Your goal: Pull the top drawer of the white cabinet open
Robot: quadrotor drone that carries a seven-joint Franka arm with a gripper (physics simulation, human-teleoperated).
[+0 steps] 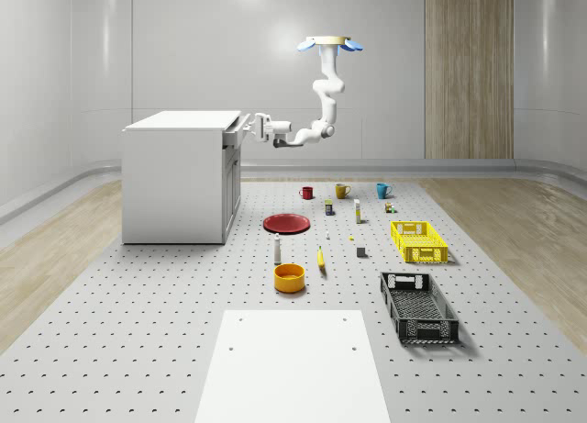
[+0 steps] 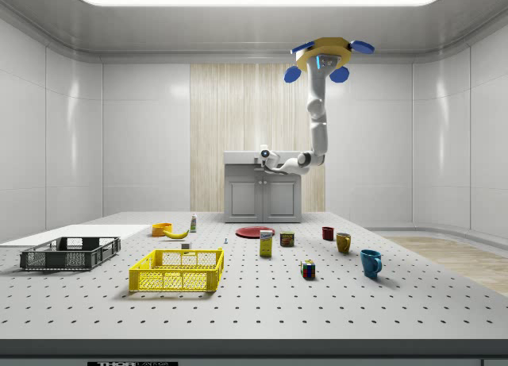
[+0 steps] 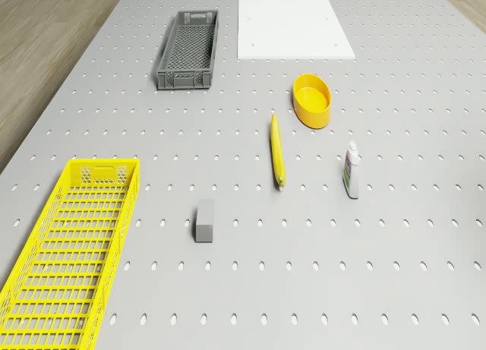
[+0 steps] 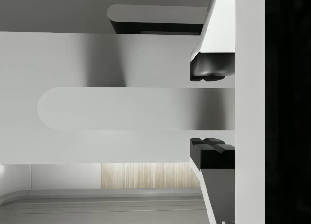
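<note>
The white cabinet (image 1: pixel 179 180) is standing at the far left of the perforated counter (image 1: pixel 165 331) in the whole-scene view, with its doors and drawer front facing that view's right. The top drawer (image 1: pixel 237 129) is sitting just under the cabinet's top slab and is showing slightly proud of the cabinet face, so I judge it to be partly open already.

The drone (image 1: pixel 330 45) is hovering high above the far middle of the counter, to the right of the cabinet and well above it. Its arm is hanging down, bending at the elbow and reaching level toward the left, so the gripper (image 1: pixel 252 127) is meeting the drawer front head-on.

In the wrist view the drawer handle (image 4: pixel 126 109) is a long rounded bar lying across the gap between the two fingertips (image 4: pixel 212 68). The jaws are standing one on each side of the bar, open about as wide as the bar is thick; I cannot tell whether the pads are actually pressing on it.

The relation that counts: the handle's long axis is running crosswise to the jaws' closing line, and the drawer's travel is straight back along the arm's reach, toward the whole-scene view's right. A pull along that line looks like the right call.
</note>
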